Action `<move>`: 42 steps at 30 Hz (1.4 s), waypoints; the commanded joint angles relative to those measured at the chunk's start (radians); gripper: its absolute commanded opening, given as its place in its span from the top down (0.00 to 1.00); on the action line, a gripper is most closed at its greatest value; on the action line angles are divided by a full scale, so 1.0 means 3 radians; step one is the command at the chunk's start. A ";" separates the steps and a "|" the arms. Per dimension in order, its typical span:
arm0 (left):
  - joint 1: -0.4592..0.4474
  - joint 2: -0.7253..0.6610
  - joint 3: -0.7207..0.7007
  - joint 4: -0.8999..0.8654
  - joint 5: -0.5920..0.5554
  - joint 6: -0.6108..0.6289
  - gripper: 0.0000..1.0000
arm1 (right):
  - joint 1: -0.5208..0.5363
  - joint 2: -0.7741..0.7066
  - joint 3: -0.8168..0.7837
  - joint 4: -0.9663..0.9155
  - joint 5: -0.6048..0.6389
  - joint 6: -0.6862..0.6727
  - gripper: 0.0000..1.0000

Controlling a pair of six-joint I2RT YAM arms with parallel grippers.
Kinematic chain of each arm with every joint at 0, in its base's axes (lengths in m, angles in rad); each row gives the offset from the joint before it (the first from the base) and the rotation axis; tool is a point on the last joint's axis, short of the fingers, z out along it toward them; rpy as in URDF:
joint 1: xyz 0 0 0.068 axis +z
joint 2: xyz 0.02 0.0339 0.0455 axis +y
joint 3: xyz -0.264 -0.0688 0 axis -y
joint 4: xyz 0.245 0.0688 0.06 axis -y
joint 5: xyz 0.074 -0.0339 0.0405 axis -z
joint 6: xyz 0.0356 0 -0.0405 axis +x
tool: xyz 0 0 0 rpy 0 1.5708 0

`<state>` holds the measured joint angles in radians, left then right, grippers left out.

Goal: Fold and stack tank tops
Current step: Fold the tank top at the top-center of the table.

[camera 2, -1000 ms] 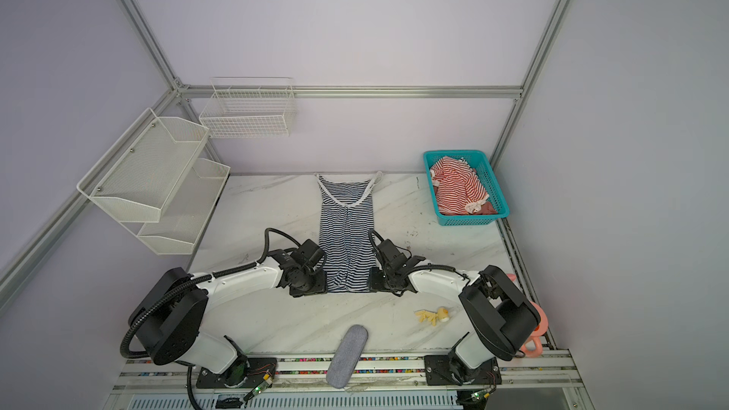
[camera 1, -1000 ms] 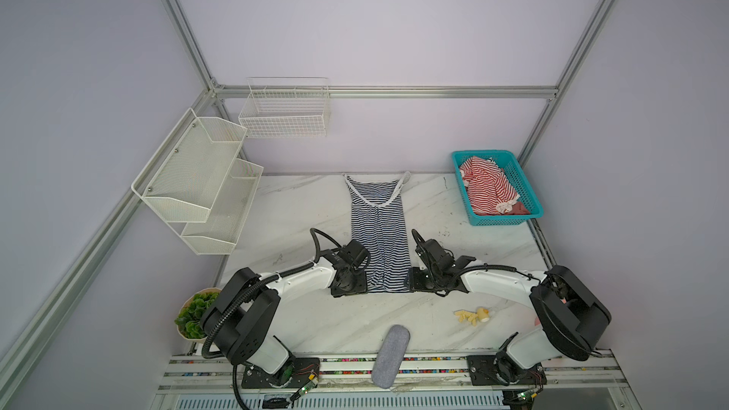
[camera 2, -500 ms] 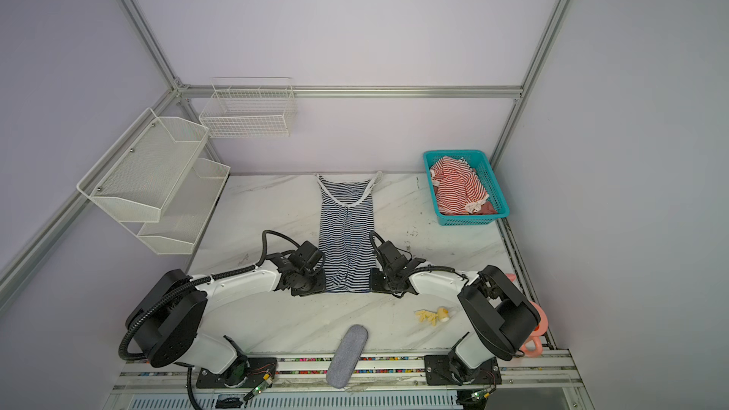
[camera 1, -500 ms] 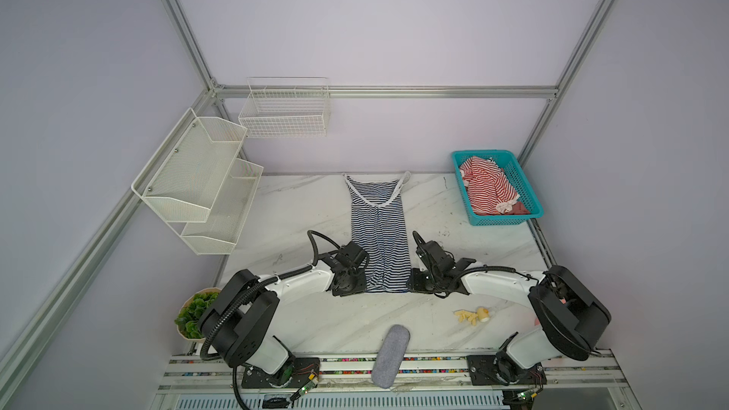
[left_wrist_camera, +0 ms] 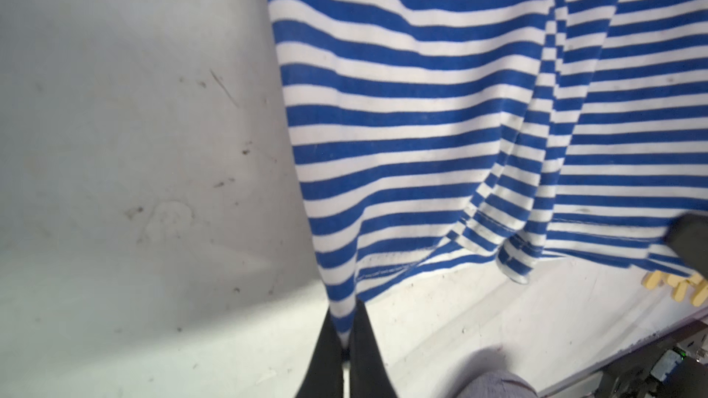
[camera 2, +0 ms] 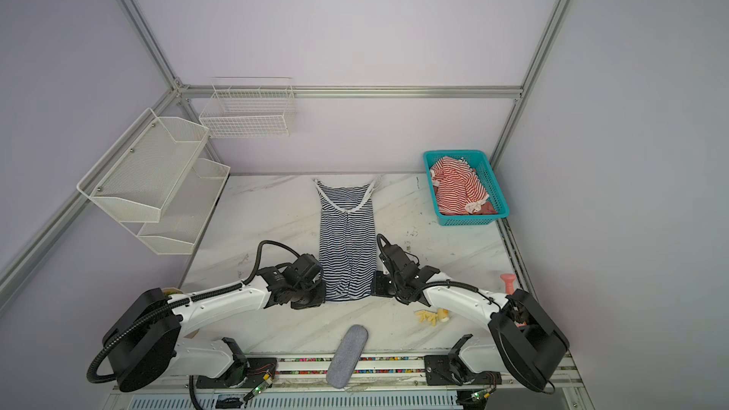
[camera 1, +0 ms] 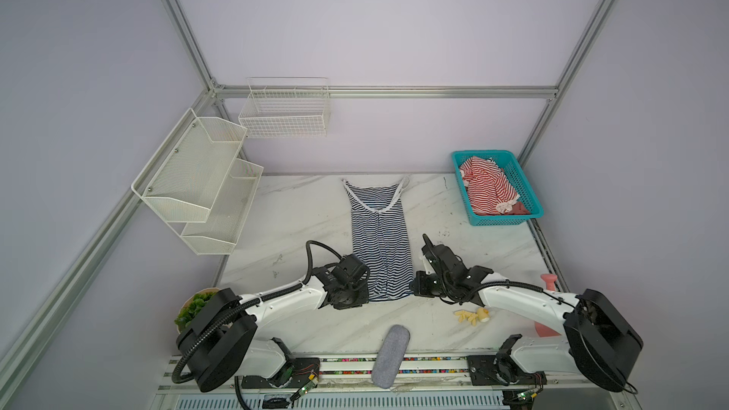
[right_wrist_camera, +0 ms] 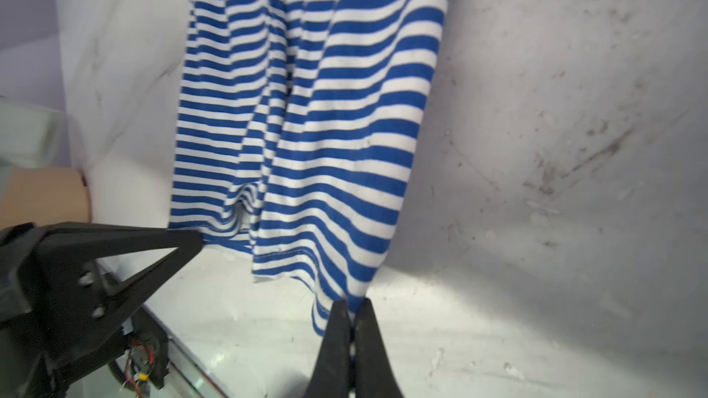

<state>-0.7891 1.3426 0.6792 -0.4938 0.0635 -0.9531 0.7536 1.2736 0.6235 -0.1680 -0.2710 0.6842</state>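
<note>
The navy-and-white tank top (camera 1: 380, 246) (camera 2: 347, 246) lies lengthwise mid-table, folded narrow, straps toward the back wall. My left gripper (camera 1: 366, 296) (left_wrist_camera: 346, 319) is shut on the near left corner of its hem. My right gripper (camera 1: 414, 289) (right_wrist_camera: 352, 312) is shut on the near right corner. Both corners are pinched between the black fingertips just above the marble. The red-and-white tank top (camera 1: 487, 185) (camera 2: 457, 185) lies crumpled in the teal basket (camera 1: 507, 221) at the back right.
A grey felt case (camera 1: 390, 356) overhangs the table's front edge. A small yellow toy (camera 1: 471, 315) lies beside the right arm, with a pink object (camera 1: 548, 282) further right. White mesh shelves (camera 1: 197, 183) and a wire basket (camera 1: 284, 112) hang at the left; a plant (camera 1: 195, 305) sits front left.
Both grippers have shut on the near hem corners of the navy-and-white tank top. The arms have drawn back slightly toward the front edge, pulling the top with them.
</note>
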 commanded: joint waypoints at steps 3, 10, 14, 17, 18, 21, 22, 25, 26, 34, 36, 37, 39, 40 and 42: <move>-0.0148 -0.0236 -0.0147 0.0015 -0.0047 -0.0257 1.00 | 0.0094 -0.0356 -0.0055 -0.0208 -0.0017 0.0235 1.00; -0.0163 -0.0545 0.0077 -0.0273 -0.0315 -0.0263 1.00 | 0.0096 -0.0411 0.0251 -0.0460 0.0145 0.0105 1.00; -0.0157 -0.0608 0.0281 -0.0486 -0.0570 -0.0251 1.00 | 0.0096 -0.0277 0.0452 -0.0467 0.0203 0.0022 1.00; -0.0142 -0.0586 0.0386 -0.0455 -0.0777 -0.0156 1.00 | 0.0096 -0.0131 0.0555 -0.0364 0.0179 -0.0022 1.00; -0.0114 -0.0551 0.0428 -0.0432 -0.0829 -0.0100 1.00 | 0.0096 -0.0063 0.0608 -0.0348 0.0203 -0.0042 1.00; 0.0052 -0.0381 0.0648 -0.0446 -0.0810 0.0132 1.00 | 0.0096 0.0167 0.0784 -0.0340 0.0233 -0.0113 1.00; 0.0113 -0.0316 0.0745 -0.0481 -0.0819 0.0189 1.00 | 0.0094 0.0237 0.0835 -0.0326 0.0237 -0.0133 1.00; 0.0271 -0.0117 0.0995 -0.0517 -0.0797 0.0396 1.00 | 0.0091 0.0418 0.0959 -0.0309 0.0311 -0.0186 1.00; 0.0318 -0.0066 0.1052 -0.0517 -0.0780 0.0449 1.00 | 0.0086 0.0458 0.0987 -0.0305 0.0337 -0.0203 1.00; 0.0684 0.0418 0.1502 -0.0505 -0.0531 0.0750 1.00 | -0.0114 0.0797 0.1326 -0.0304 0.0334 -0.0419 1.00; 0.0735 0.0525 0.1607 -0.0502 -0.0501 0.0795 1.00 | -0.0196 0.0886 0.1412 -0.0304 0.0300 -0.0487 1.00; 0.0759 0.0591 0.1664 -0.0501 -0.0476 0.0822 1.00 | -0.0254 0.0938 0.1453 -0.0304 0.0259 -0.0536 1.00; 0.0797 0.0702 0.1782 -0.0500 -0.0438 0.0875 1.00 | -0.0348 0.1041 0.1529 -0.0299 0.0194 -0.0610 1.00; 0.0814 0.0762 0.1841 -0.0501 -0.0423 0.0907 1.00 | -0.0395 0.1112 0.1581 -0.0299 0.0157 -0.0646 1.00; 0.0849 0.0865 0.1965 -0.0506 -0.0406 0.0958 1.00 | -0.0473 0.1222 0.1677 -0.0289 0.0114 -0.0703 1.00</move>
<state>-0.5484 1.5867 1.1389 -0.6540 -0.0822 -0.7185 0.6395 1.6058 1.0882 -0.2604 -0.2165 0.5228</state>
